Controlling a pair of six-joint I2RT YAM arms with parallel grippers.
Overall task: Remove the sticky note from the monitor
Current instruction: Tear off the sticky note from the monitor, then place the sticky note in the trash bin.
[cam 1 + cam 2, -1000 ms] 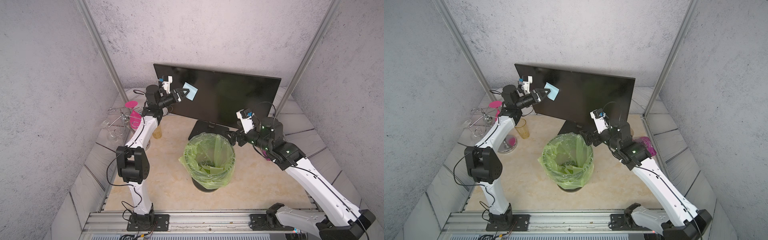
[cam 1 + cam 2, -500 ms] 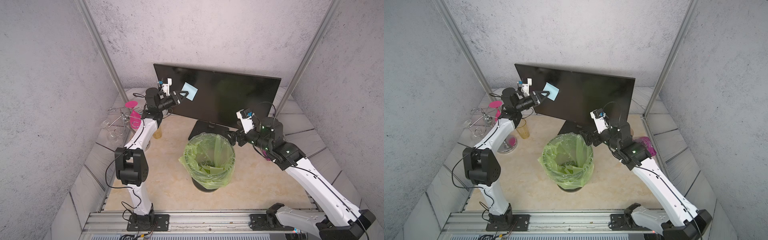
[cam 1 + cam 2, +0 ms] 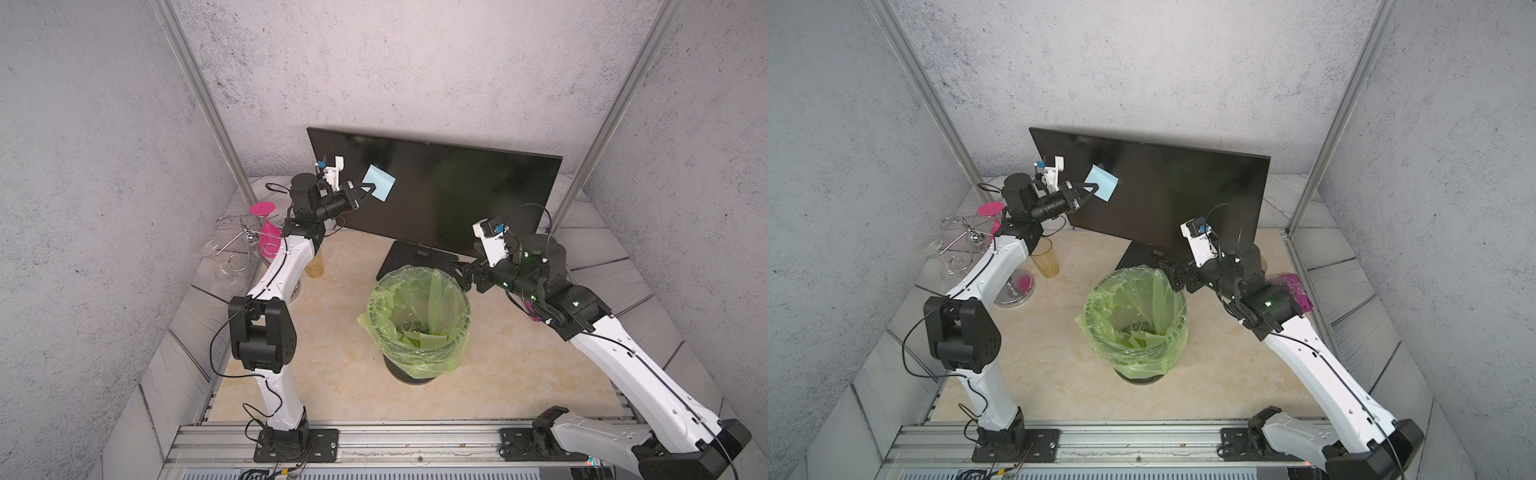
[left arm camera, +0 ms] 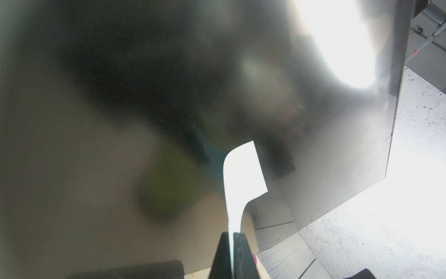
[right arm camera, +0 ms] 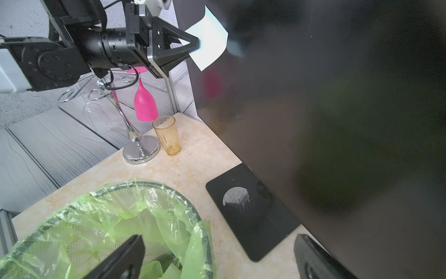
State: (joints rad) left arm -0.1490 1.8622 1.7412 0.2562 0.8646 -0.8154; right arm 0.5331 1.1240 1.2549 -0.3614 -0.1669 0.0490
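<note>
Here my left fingers [image 5: 178,52] pinch the sticky note [image 3: 379,188] on the monitor [image 3: 457,195], which spans left-right; right fingers [image 5: 120,256] released; bin [image 3: 409,376] holds green scraps [image 3: 419,336].

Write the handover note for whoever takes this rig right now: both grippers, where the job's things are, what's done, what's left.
Left gripper: shut on the near edge of the light blue sticky note.
Right gripper: open, empty, held up above and just by the rim of the green-lined waste bin.
Things: the note sits on the upper part of the monitor screen, on the side nearest the left arm. Its pinched edge curls off the glass; the rest looks stuck.
Done: note gripped.
Left: peel it clear of the screen, then probably drop it in the bin.
</note>
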